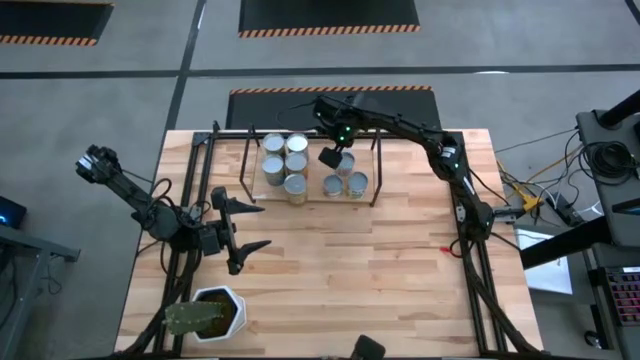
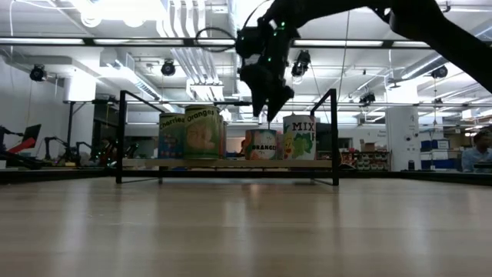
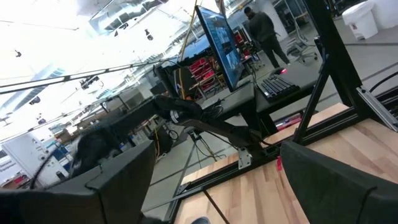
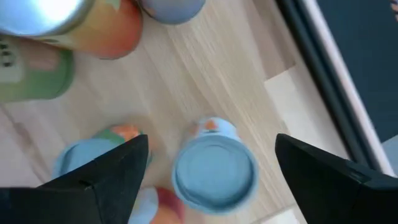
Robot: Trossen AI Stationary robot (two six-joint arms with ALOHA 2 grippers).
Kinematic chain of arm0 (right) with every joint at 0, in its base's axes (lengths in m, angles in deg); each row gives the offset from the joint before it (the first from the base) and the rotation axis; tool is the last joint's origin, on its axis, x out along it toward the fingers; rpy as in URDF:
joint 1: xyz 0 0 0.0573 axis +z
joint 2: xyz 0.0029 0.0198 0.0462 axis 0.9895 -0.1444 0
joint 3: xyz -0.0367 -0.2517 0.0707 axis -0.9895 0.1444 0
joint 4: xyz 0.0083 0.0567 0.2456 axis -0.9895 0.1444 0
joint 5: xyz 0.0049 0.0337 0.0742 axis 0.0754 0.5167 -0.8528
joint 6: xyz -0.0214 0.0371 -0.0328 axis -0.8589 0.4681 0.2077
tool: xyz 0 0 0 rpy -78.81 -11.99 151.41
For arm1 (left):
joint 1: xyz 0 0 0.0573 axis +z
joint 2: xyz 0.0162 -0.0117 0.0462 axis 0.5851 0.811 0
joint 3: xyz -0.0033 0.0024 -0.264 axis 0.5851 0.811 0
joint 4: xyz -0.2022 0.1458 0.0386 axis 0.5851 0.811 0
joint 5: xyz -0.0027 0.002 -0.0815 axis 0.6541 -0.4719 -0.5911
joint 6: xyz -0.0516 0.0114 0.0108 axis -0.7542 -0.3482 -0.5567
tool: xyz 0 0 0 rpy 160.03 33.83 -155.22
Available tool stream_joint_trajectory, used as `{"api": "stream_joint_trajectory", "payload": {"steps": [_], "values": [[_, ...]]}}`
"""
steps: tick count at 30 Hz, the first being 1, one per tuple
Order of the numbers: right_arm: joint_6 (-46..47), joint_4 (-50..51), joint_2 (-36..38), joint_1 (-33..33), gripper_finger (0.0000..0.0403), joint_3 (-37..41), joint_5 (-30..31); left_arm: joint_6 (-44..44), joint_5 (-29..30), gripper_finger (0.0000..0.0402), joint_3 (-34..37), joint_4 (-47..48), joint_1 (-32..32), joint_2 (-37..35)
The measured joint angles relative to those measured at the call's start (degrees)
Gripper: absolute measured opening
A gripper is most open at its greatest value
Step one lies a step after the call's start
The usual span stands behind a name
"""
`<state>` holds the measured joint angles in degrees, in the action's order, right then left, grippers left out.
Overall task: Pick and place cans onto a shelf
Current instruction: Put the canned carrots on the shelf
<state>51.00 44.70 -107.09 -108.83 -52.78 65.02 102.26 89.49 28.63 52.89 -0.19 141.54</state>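
Several tin cans with silvery tops stand on the low light-wood shelf at the table's far middle, one group at the left and three at the right. In the low view they stand upright in a row. My right gripper is open and hovers above the right group. In the right wrist view its fingers stand on either side of one can's top with gaps on both sides, above it. My left gripper is open and empty at the table's left.
A white hexagonal pot with a plant stands near the table's front left corner. Black rod rails frame the shelf's ends. The wide tabletop lies between the shelf and the near edge. A person stands in the room beyond.
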Motion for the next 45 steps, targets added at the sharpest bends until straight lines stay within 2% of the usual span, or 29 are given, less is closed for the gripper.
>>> {"api": "stream_joint_trajectory", "payload": {"steps": [5,13,17,27,36,45], "values": [[0.65,1.32,1.64,0.0,0.0286,-0.05,0.06,0.0,-0.02,0.0327,0.0,0.0,-0.01,-0.01],[2.34,1.22,1.51,0.0,0.0104,5.66,0.27,-0.02,0.0,0.0327,0.0,0.0,-0.01,0.01],[2.66,-1.58,1.49,0.0,0.0023,9.12,3.15,-0.02,0.0,0.0327,0.0,0.0,-0.01,-0.01],[2.7,-8.42,1.78,0.14,0.0009,15.97,4.83,0.0,0.0,0.0327,0.0,0.0,-0.01,0.0],[2.34,-12.82,1.65,0.72,0.0009,16.24,4.73,0.0,0.0,0.0327,0.0,0.01,-0.01,0.0],[2.28,-12.55,1.54,2.09,0.0009,15.88,4.25,0.0,0.0,0.0327,0.0,0.02,-0.01,-0.01]]}}
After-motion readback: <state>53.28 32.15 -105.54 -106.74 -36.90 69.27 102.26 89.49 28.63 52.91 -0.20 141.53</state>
